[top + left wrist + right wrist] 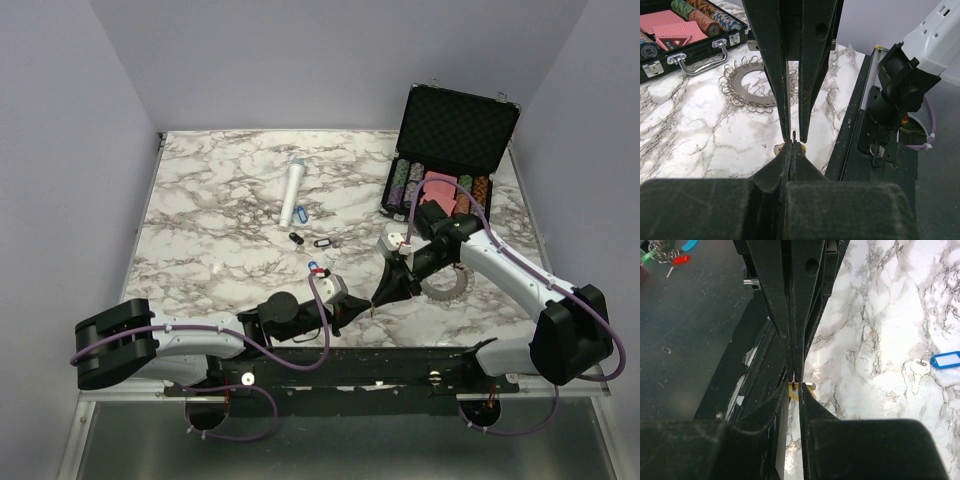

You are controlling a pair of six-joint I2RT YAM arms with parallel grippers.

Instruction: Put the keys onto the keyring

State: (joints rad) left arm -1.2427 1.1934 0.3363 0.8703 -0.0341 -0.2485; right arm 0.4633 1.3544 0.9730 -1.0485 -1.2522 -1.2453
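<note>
Tabletop (220, 230): white marble-pattern surface with grey-black veining and a dull sheen.

Enclosure: plain pale lavender-grey panels on three sides. The back wall (330, 60) stands along the far edge. The left wall (60, 150) and right wall (590, 120) stand along the side edges. Each is uniform in colour, and the back wall reads a shade darker than the side walls.

Floor (350, 455): dull grey, seen below the near edge.

Light: even and diffuse, from above. Shadows on the marble are short and soft-edged.
</note>
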